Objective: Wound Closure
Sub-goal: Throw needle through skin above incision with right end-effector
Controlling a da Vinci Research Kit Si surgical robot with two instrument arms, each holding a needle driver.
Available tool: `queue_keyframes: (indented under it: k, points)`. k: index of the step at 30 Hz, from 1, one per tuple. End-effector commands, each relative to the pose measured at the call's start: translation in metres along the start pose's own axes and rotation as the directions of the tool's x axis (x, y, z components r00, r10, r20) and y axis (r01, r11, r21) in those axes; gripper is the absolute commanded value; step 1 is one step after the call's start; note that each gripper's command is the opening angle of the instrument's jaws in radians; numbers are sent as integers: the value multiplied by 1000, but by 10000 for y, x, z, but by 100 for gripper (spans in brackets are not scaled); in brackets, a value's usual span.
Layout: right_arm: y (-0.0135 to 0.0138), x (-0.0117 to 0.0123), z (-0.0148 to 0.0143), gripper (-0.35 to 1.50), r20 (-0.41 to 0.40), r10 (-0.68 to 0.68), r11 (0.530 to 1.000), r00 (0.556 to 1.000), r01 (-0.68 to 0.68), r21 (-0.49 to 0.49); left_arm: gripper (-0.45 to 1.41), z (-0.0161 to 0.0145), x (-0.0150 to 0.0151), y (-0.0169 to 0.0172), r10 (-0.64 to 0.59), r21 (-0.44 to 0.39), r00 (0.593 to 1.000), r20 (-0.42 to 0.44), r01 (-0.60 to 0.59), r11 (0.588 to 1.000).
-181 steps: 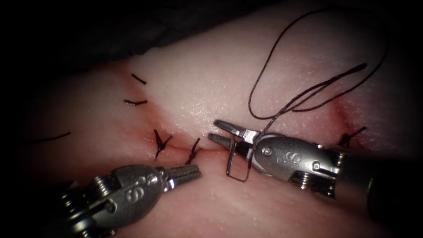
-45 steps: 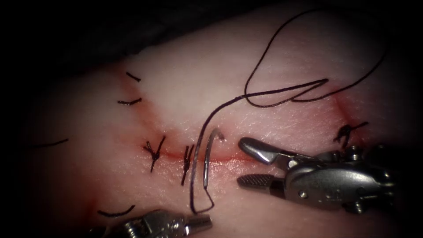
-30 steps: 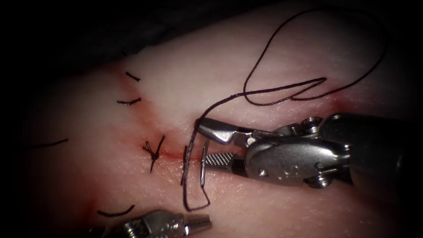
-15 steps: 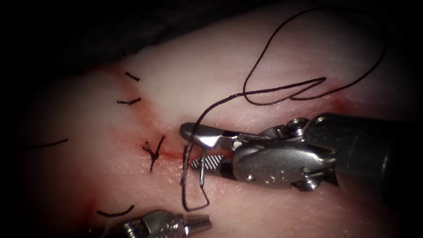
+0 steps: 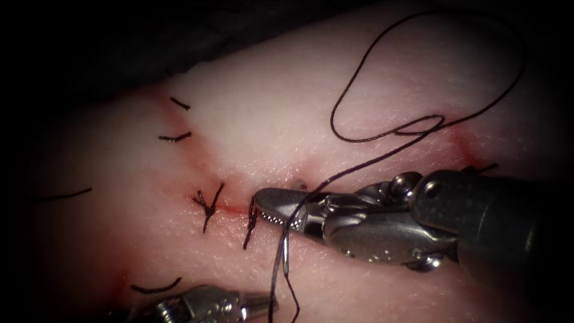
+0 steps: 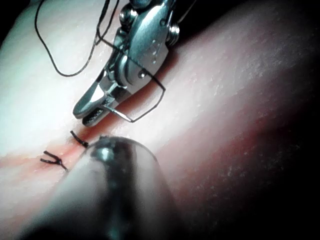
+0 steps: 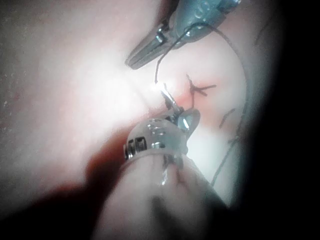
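Observation:
My right tool point(image 5: 266, 209) reaches in from the right and lies over the cut point(image 5: 230, 209), shut on the curved needle point(image 5: 286, 251) near its upper end. The rest of the needle hangs below the jaws and looks free of the tissue point(image 5: 269, 107). Dark thread point(image 5: 359, 164) runs from a big loop at the upper right, past the jaws and down beside the needle. At the bottom edge my left tool point(image 5: 269, 302) is shut and holds nothing. The left wrist view shows the right tool point(image 6: 90, 112) gripping the needle point(image 6: 122, 116).
Two tied stitches point(image 5: 207, 206) point(image 5: 250, 221) cross the cut just left of the right tool's tip. Cut thread ends point(image 5: 174, 137) lie at the upper left, and another point(image 5: 156, 288) at the lower left. Red fluid stains the cut line. The right wrist view shows the left tool point(image 7: 135, 57).
The right tool came in leftward with open jaws, straddled the needle lying across the cut and closed on it. The needle and thread have shifted down and right. The left tool barely moved.

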Motion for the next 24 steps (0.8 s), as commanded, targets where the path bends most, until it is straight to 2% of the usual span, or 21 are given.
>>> queue_keyframes:
  k: [1, 6, 12, 13, 19, 24]
  points:
    - [-9, 0, 12, -35, 13, -16, 1000, 1000, 16, 8, -45, 4, 6, -7, 2, 3, 1000, -3, -2, 1000]
    - [-29, -17, 9, -35, 28, -26, 999, 999, 25, 43, -45, 3, 6, -8, 1, 6, 1000, -4, -1, 1000]
    - [-75, -40, 7, -35, 75, 80, 986, 994, -90, 138, -45, 2, 6, -8, 2, 6, 1000, -4, -2, 1000]
    - [-75, -40, 7, -35, 75, 80, 986, 994, -90, 138, -45, 2, 6, -8, 2, 6, 1000, -4, -2, 1000]
    - [-117, -60, 1, -35, 163, 193, 958, 968, -222, 183, -45, 1, 5, -9, 2, 7, 1000, -3, -2, 1000]
    - [-159, -66, -12, -35, 218, 195, 946, 956, -242, 214, -45, -1, 5, -9, 1, 9, 1000, -4, -1, 1000]
